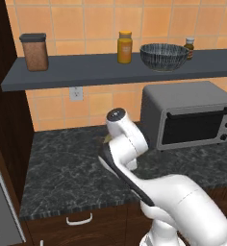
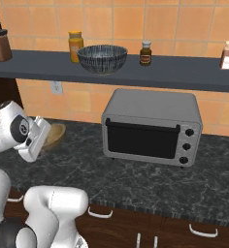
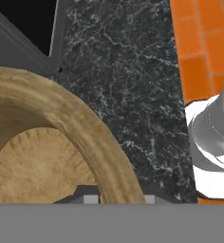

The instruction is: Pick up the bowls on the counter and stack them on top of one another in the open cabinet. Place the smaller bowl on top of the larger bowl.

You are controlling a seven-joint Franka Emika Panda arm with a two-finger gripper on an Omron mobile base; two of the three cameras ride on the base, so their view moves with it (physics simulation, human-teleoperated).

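The step in hand is judged to be the pickup of the small tan wooden-looking bowl (image 3: 42, 156) from the black marble-like counter (image 1: 67, 168), the wide dark grey ribbed bowl (image 2: 102, 58) being already set on the long slate-grey shelf board (image 1: 86, 72), high above the jaws and to their toaster-oven side. In the hand view the tan bowl's thick rim is seen to pass between the two dark fingertips (image 3: 88, 198), one tip inside the rim and one outside it. The jaws (image 3: 118, 199) are drawn in narrow, close about that rim; a grip on the rim wall is indicated, though contact of the pads themselves is cut off at the picture's edge. In the right base view the tan bowl is held tilted off the counter by the hand, partly hidden by it.

For a sound lift, the rim should stay clamped fully through the rise, and the hand raised straight up so that the shallow bowl is not tipped further. The grey toaster oven (image 1: 190, 115), just beside the jaws, and the shelf's front edge above are judged to be the obstacles on the way up. The tan bowl should be centred over the ribbed bowl before release.
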